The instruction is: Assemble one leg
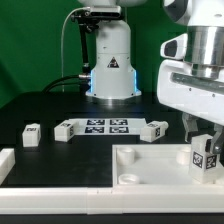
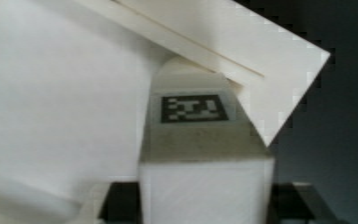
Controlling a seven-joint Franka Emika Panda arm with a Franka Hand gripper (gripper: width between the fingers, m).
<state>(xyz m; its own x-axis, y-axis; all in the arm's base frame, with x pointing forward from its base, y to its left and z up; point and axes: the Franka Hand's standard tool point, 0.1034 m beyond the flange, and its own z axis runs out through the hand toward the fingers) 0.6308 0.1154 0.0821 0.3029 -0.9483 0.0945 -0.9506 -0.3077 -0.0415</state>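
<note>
My gripper (image 1: 203,128) is shut on a white leg (image 1: 205,158) with a marker tag on its side. It holds the leg upright over the near right corner of the white tabletop (image 1: 150,165). I cannot tell whether the leg's lower end touches the corner. In the wrist view the leg (image 2: 202,140) fills the middle between my dark fingers (image 2: 123,200), its tag facing the camera, and the tabletop (image 2: 69,100) lies behind it. A round socket (image 1: 127,153) shows at the tabletop's far left corner.
Three loose legs lie on the dark table: one (image 1: 32,134) at the exterior view's left, one (image 1: 66,129) next to the marker board (image 1: 106,126), one (image 1: 155,130) to its right. The robot base (image 1: 110,70) stands behind. A white rim piece (image 1: 8,165) is at the near left.
</note>
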